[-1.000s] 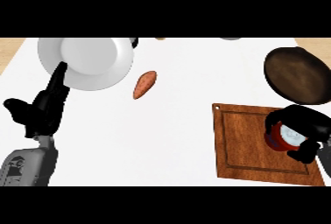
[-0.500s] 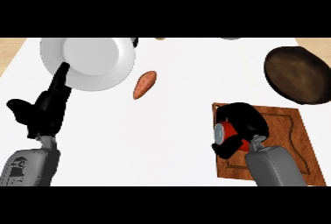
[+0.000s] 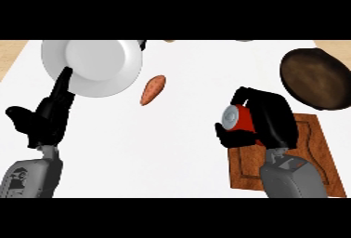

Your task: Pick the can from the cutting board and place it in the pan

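The white tabletop (image 3: 185, 153) fills the frame and carries everything else. At upper left lies a white plate (image 3: 96, 67). At upper right sits the dark brown pan (image 3: 316, 78), the can's destination, its lower rim just above the cutting board's upper edge. The wooden cutting board (image 3: 312, 153) occupies the lower right, partly covered by the right forearm.

Left hand (image 3: 44, 118) — left of centre, fingers straight and pointing up toward the plate's lower edge, holding nothing; it appears to be resting.

Right hand (image 3: 264, 123) — centre right, over the board's upper left corner, fingers and thumb curled round the red can (image 3: 237, 118). The can is tilted, its grey end facing left. It appears lifted off the board, though contact cannot be ruled out from this angle.

An orange sweet potato (image 3: 152, 89) lies between plate and can, apart from both.

Judgement: pick complete or nearly so; carry toward the pan, up and to the right, remains.
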### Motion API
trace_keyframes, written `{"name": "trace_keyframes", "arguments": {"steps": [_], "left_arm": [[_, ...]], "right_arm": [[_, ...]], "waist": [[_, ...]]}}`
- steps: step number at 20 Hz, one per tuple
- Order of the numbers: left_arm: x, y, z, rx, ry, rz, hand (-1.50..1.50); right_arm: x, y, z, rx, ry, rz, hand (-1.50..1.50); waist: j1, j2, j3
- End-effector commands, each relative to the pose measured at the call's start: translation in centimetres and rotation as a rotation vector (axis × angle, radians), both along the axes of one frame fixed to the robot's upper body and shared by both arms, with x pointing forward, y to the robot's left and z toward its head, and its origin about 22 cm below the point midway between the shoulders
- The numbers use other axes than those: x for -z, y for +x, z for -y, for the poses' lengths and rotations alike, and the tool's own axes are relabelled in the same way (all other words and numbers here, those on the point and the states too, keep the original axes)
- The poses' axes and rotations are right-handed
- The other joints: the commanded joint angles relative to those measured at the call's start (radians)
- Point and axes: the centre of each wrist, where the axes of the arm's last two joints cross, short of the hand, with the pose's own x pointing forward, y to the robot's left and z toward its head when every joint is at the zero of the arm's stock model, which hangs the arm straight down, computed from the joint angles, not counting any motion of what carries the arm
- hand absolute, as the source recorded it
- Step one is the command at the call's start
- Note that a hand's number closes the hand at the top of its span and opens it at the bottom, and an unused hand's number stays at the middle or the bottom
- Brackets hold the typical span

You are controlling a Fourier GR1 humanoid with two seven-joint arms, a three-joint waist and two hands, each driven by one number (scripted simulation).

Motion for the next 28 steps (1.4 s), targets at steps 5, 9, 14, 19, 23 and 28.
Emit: {"name": "trace_keyframes", "arguments": {"steps": [5,9,14,19,23,28], "left_arm": [[-0.5,-0.2,-0.8,0.006,-0.016,0.014,0.00],[-0.2,0.9,0.6,0.003,-0.002,0.014,0.00],[2.1,-1.0,0.3,0.013,-0.016,-0.011,0.00],[0.3,1.4,1.9,0.024,0.011,0.011,0.00],[-1.0,1.3,1.4,0.040,-0.006,0.042,0.00],[-0.5,1.3,2.8,0.075,0.003,0.057,0.00]], "right_arm": [[-4.2,2.0,4.7,0.133,0.230,0.185,1.50],[-5.4,4.3,8.9,0.179,0.381,0.220,1.50],[-3.6,6.5,17.6,0.279,0.340,0.247,1.50],[-2.3,9.3,21.7,0.329,0.260,0.250,1.50],[-2.1,8.7,26.4,0.400,0.099,0.282,1.50],[0.7,9.1,28.0,0.455,0.101,0.277,1.50]], "waist": [[0.007,0.004,0.001],[0.001,0.009,0.001],[0.018,0.012,0.001],[0.023,0.017,0.002],[0.049,0.027,0.004],[0.074,0.034,0.006]]}}
